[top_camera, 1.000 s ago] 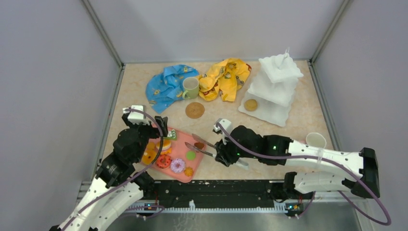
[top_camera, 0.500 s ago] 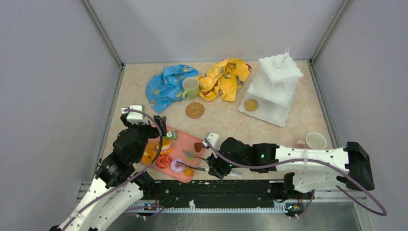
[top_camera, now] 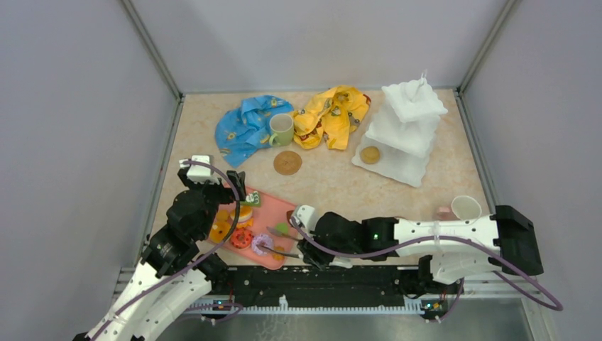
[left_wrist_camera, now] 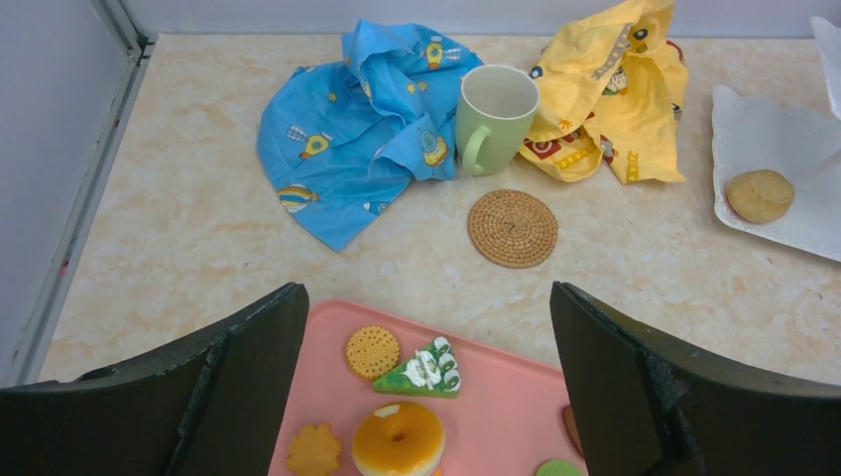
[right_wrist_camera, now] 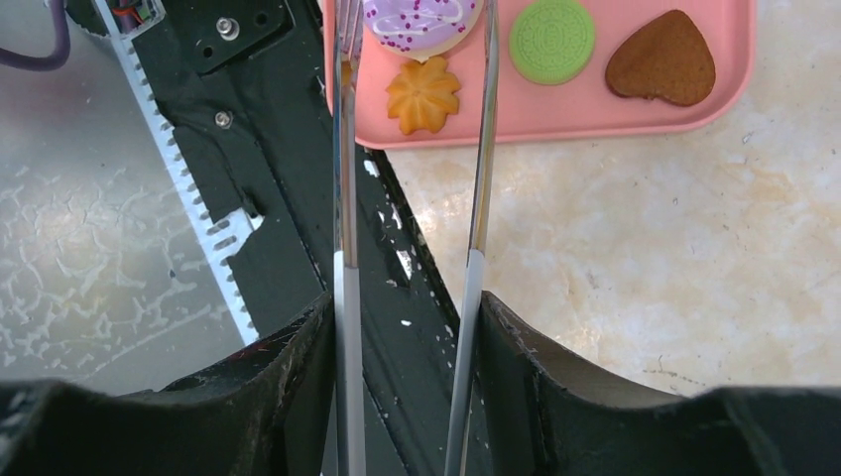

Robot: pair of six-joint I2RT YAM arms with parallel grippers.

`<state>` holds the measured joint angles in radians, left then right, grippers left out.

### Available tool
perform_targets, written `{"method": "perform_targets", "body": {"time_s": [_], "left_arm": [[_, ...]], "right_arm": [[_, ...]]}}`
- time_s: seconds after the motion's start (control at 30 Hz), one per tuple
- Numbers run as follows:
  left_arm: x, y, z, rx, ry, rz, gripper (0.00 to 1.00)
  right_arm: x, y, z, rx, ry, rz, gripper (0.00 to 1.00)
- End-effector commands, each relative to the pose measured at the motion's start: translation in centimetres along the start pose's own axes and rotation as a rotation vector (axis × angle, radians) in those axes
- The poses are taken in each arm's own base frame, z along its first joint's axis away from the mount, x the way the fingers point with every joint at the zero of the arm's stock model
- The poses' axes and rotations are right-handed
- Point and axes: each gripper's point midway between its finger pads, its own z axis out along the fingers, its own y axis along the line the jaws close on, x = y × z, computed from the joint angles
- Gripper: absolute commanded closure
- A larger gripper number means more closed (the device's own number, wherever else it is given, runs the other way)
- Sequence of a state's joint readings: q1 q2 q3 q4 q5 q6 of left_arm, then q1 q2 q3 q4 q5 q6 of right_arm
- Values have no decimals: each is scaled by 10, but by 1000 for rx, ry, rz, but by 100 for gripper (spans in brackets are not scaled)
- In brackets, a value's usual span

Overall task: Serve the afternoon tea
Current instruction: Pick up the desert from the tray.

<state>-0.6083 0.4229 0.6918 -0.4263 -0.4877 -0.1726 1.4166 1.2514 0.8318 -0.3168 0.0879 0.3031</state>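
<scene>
My right gripper point(right_wrist_camera: 407, 307) is shut on metal tongs point(right_wrist_camera: 340, 198). The two tong arms reach over the near corner of the pink tray point(right_wrist_camera: 595, 109) and pass either side of a purple-iced donut point(right_wrist_camera: 421, 20). An orange flower cookie point(right_wrist_camera: 423, 94), a green cookie point(right_wrist_camera: 552, 40) and a brown heart point(right_wrist_camera: 662, 59) lie beside it. My left gripper point(left_wrist_camera: 424, 297) hangs wide open above the tray's far end, over a yellow donut point(left_wrist_camera: 399, 439) and a green cake slice point(left_wrist_camera: 421, 370). The white stand point(top_camera: 406, 128) carries one cookie point(top_camera: 369, 154) on its lowest tier.
A pale green mug point(top_camera: 281, 128) stands between the blue cloth point(top_camera: 245, 126) and the yellow cloth point(top_camera: 332, 114), with a round coaster point(top_camera: 287, 162) in front. A white mug point(top_camera: 466, 207) sits near the right wall. The black base rail point(right_wrist_camera: 268, 149) runs just below the tray.
My right arm has swung left and nearer the front edge, bringing the tongs from the tray's right side to the purple donut. The left arm has stayed put.
</scene>
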Motion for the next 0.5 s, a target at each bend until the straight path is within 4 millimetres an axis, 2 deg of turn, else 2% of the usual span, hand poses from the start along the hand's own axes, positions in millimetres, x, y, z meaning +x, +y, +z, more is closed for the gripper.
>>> {"method": "perform_targets", "body": {"time_s": [0.0, 0.2, 0.47], "left_arm": [[-5, 0, 3, -5, -29, -7, 1], [-4, -1, 4, -3, -25, -5, 1], [-4, -1, 4, -3, -25, -5, 1]], "right_arm": [[-24, 10, 5, -25, -83, -27, 51], [-13, 17, 16, -46, -38, -60, 48], [-6, 13, 31, -4, -3, -92, 45]]}}
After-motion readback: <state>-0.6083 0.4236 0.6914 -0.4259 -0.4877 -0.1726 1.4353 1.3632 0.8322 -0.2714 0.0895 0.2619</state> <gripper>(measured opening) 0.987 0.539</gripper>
